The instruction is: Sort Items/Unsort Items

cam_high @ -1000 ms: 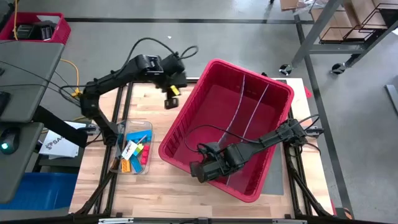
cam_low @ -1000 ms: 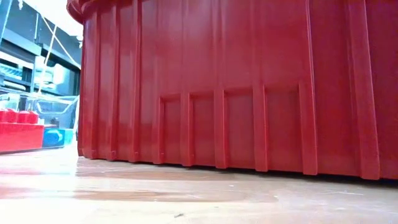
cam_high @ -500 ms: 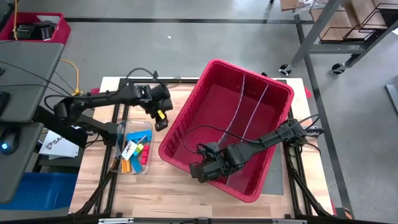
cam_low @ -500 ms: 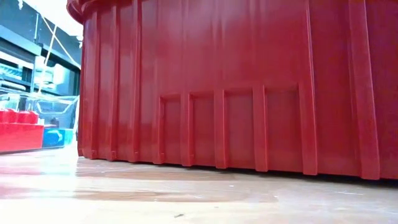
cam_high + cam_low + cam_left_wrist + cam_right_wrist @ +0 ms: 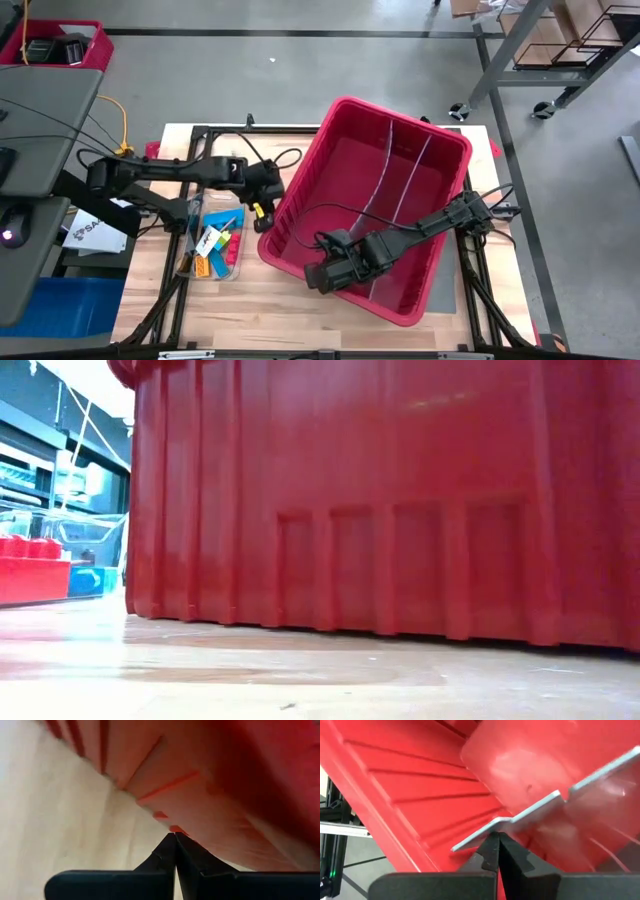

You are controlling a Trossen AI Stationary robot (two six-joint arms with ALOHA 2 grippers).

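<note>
Items (image 5: 213, 243) visible in high and low views: clear tray (image 5: 236, 199) on worktop (image 5: 290, 300), beside red bin (image 5: 400, 150). Left tool (image 5: 262, 212) pressed together at bin wall, just beside tray. Right tool (image 5: 318, 277) pressed together, inside bin.

Small blocky items (image 5: 213, 243) in orange, blue, yellow, green and pink-red lie jumbled with a thin stick in a clear container (image 5: 238, 203) on the wooden table (image 5: 260, 305), just beside the red bin (image 5: 455, 150).
</note>
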